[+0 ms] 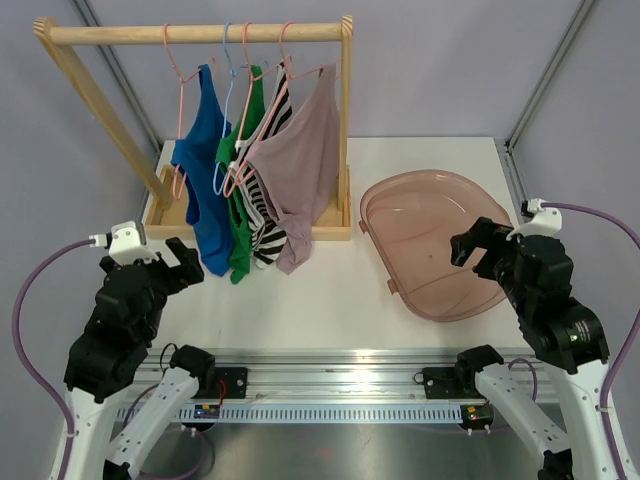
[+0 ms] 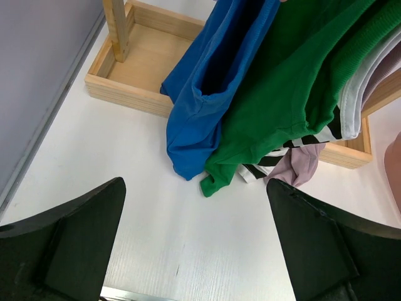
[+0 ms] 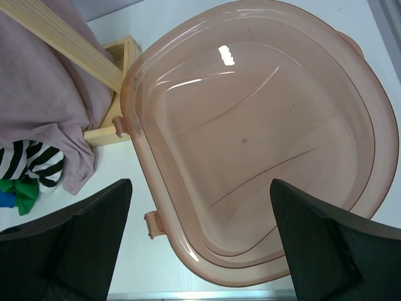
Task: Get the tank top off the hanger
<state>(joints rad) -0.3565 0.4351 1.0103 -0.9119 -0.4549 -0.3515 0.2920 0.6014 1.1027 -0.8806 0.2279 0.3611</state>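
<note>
Several tank tops hang on pink and blue hangers from a wooden rack (image 1: 200, 33): a blue one (image 1: 203, 165), a green one (image 1: 240, 215), a striped one (image 1: 262, 215) and a mauve one (image 1: 305, 165) at the front right. Their lower ends rest on the table. My left gripper (image 1: 185, 262) is open and empty, just near-left of the blue top's hem (image 2: 188, 144). My right gripper (image 1: 475, 248) is open and empty above the pink tub (image 1: 440, 240). The mauve top shows at the left of the right wrist view (image 3: 44, 94).
The rack stands in a wooden tray base (image 1: 335, 228) at the back left. The translucent pink tub (image 3: 250, 125) lies on the right of the white table. Grey walls and a metal frame post (image 1: 545, 80) bound the back.
</note>
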